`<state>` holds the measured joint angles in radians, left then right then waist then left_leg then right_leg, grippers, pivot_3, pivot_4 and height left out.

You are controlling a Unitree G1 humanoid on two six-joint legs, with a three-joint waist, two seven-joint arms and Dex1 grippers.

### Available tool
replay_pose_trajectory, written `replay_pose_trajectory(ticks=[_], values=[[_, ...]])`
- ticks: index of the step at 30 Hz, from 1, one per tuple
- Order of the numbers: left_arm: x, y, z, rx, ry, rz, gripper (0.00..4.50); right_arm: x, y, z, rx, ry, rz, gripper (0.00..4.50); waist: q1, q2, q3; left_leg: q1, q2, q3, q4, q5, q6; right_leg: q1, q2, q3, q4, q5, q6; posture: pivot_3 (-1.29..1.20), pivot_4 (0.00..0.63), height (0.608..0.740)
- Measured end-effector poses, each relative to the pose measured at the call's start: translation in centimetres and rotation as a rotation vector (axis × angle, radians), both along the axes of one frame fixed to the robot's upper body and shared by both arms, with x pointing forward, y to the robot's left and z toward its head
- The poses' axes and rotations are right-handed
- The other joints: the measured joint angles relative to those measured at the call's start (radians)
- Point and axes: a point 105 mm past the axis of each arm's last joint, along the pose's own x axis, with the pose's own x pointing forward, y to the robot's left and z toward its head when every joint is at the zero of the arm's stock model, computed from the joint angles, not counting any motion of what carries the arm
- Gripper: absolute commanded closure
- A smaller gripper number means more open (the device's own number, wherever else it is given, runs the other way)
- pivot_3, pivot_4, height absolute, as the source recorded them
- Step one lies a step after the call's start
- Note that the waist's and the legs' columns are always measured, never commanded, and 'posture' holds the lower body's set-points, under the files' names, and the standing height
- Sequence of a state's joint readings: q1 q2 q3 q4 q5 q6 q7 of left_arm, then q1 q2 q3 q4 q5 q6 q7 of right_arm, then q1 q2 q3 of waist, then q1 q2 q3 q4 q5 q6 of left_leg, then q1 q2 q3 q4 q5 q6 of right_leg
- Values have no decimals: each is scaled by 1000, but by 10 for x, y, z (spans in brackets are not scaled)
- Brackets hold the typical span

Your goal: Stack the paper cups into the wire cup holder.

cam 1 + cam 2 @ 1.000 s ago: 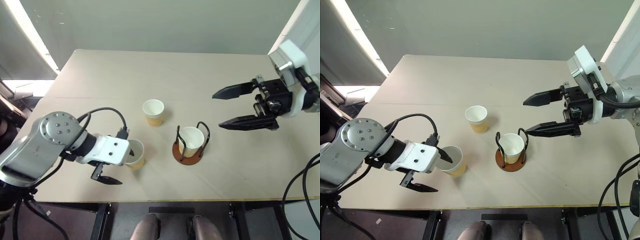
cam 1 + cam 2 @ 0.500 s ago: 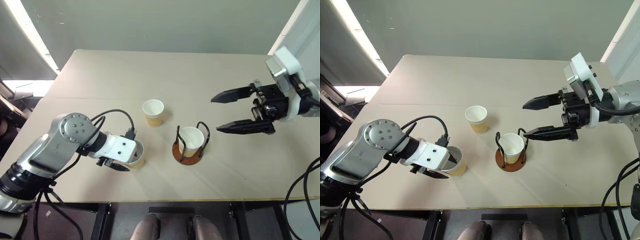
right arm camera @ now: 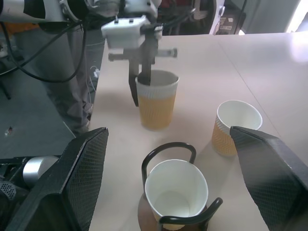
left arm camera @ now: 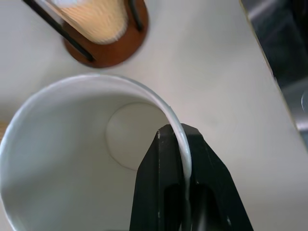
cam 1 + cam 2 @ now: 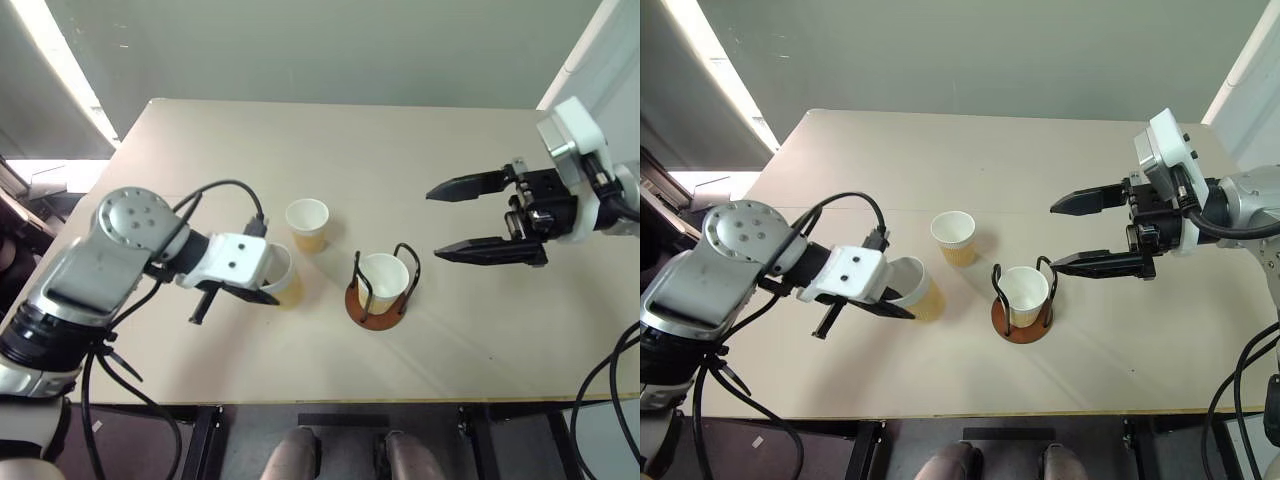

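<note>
- Left gripper [image 4: 184, 144] is clamped on the rim of one paper cup [image 5: 912, 292], one of the fingers [image 4: 159, 187] inside the wall and one outside.
- Right gripper [image 5: 1070, 235] hangs with its fingers spread wide, nothing between them.
- The wire cup holder [image 5: 1021, 318] sits on the tabletop [image 5: 1120, 340] between the two grippers, holding a second cup [image 5: 1023, 290].
- The third cup [image 5: 954, 236] stands just beyond the held one.

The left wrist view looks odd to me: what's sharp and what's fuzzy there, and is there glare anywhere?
In the left wrist view, the held cup looms huge and fairly sharp, while the wire cup holder beyond looks blurrier. In the left eye view, a bright strip of light glares beside the table. In the right wrist view, the right gripper's fingers are dark but sharp.
</note>
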<state>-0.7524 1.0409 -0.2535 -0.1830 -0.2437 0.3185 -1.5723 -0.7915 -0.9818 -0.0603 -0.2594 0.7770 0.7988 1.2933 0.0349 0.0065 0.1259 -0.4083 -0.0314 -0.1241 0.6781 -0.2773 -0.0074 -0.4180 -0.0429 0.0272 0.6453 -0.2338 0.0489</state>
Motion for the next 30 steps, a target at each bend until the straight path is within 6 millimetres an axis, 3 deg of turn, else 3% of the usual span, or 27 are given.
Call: replay_pose_trajectory(ticks=[5,7,11,18,30], values=[[8,-16,43,-94,-49,-29,4457,5,-8,-8,-2,-14,-18,294,4,0,0,-1,0,0,1,0,0,0,0,-1,0,0,1,0,150,740],[10,-33,74,-150,-100,-82,4457,8,-12,-11,-6,-24,-34,294,8,0,0,-2,0,-1,2,0,0,0,0,-1,0,1,1,0,150,740],[7,-62,108,-203,-136,-199,4457,9,-15,-12,-15,-29,-46,294,8,0,0,-3,0,0,1,-1,2,0,-1,0,-1,1,2,0,150,740],[4,-95,116,-222,-81,-346,4457,5,-27,-18,-47,-5,-76,294,9,0,0,-5,0,0,2,0,2,-1,-1,-1,-3,2,3,0,150,740],[17,-119,75,-82,-39,-465,4457,-9,-44,-11,-65,-51,-155,294,16,0,0,-6,0,0,3,-1,3,-1,-1,-1,-3,3,5,0,150,740]])
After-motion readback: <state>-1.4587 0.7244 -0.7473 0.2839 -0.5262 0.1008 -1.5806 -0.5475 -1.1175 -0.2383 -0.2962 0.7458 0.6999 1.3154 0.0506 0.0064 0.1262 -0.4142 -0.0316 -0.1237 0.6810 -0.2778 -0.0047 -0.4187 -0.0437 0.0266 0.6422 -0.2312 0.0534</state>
